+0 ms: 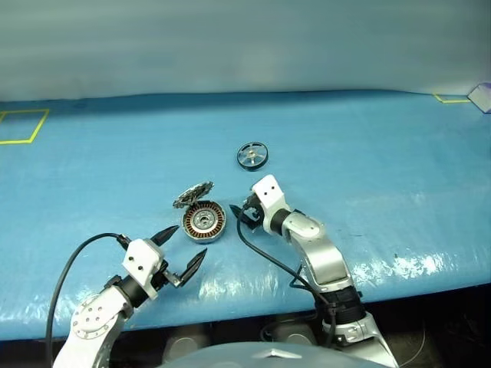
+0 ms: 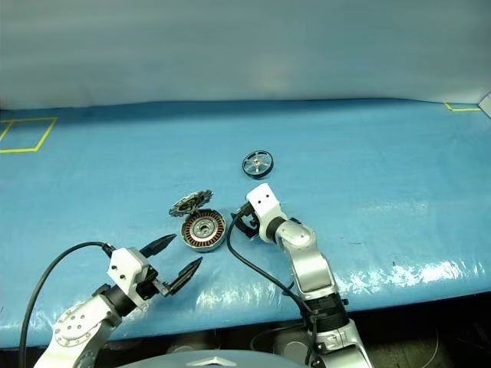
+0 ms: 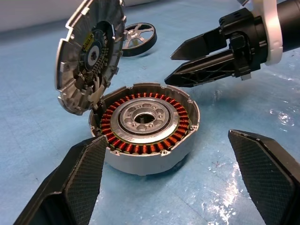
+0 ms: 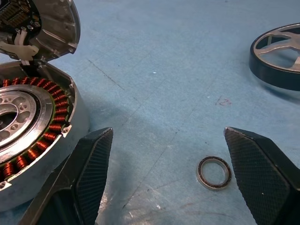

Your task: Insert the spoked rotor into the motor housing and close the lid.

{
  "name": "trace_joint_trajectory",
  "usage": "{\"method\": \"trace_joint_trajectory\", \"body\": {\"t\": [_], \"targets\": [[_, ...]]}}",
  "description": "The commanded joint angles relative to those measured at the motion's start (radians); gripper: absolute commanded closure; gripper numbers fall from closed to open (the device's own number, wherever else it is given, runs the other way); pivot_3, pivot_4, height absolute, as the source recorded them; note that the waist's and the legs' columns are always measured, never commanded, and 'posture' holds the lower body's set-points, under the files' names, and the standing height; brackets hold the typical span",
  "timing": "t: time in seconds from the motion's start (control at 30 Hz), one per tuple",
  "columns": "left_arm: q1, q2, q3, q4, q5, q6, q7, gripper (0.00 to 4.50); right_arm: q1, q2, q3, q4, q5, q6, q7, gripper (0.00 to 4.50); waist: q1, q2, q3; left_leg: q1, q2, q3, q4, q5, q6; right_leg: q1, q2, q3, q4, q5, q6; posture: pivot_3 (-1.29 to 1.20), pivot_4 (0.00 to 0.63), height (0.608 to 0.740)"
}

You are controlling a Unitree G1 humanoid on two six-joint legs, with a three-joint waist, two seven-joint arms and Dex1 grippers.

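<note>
Left wrist view: the motor housing sits lid raised, its bore empty. The spoked rotor lies beyond the housing, untouched. Right gripper, jaws spread, hovers beside the housing; left gripper jaws spread, empty. Next: pinch the small metal ring between the right gripper's jaws.

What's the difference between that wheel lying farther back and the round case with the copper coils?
The rotor has a dark rim and open silvery spokes; the housing is a grey case ringed inside with copper windings. The rotor looks slightly smaller. It lies alone, farther from the robot; the housing has its lid hinged open and sits between the grippers. Both are round and rest flat on the blue table.
</note>
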Motion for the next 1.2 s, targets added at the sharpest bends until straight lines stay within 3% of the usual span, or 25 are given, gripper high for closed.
{"method": "trace_joint_trajectory", "body": {"t": [0.03,0.4,0.77,1.03,1.2], "targets": [[0.005,-0.031,-0.005,0.011,0.033,-0.073,0.035,0.00,-0.012,0.005,-0.005,0.026,0.032,-0.048,-0.036,0.51,0.000,0.000,0.000,0.000,0.000,0.000,0.000,0.000,0.000,0.000,0.000,0.000,0.000,0.000,0.000,0.00,0.150,0.740],[0.036,-0.077,-0.034,0.063,0.034,-0.123,0.040,0.00,-0.014,-0.023,-0.015,0.084,0.066,-0.072,-0.095,0.51,0.000,0.000,0.000,0.000,0.000,0.000,0.000,0.000,0.000,0.001,0.000,0.000,0.000,0.000,0.000,0.00,0.150,0.740],[0.031,-0.081,-0.043,0.069,0.048,-0.119,0.047,0.00,0.011,-0.037,0.040,0.058,0.063,-0.039,-0.110,3.82,0.000,0.000,0.000,0.002,0.000,0.000,0.000,0.000,0.000,0.002,0.000,0.000,0.000,0.000,0.000,0.00,0.150,0.740],[0.039,-0.088,-0.041,0.088,0.082,-0.135,0.080,0.00,0.062,-0.106,0.087,-0.253,0.107,0.022,-0.043,3.82,0.000,0.001,0.001,0.001,0.000,-0.001,0.000,0.000,0.000,0.001,-0.001,0.000,0.000,-0.001,0.001,0.00,0.150,0.740],[0.032,-0.095,-0.046,0.101,0.079,-0.144,0.085,0.00,0.074,-0.133,0.189,-0.377,0.133,0.082,0.008,3.82,0.000,0.001,0.001,0.001,0.001,-0.002,0.000,0.000,0.000,0.001,-0.001,-0.001,0.000,-0.002,0.001,0.00,0.150,0.740]]}}
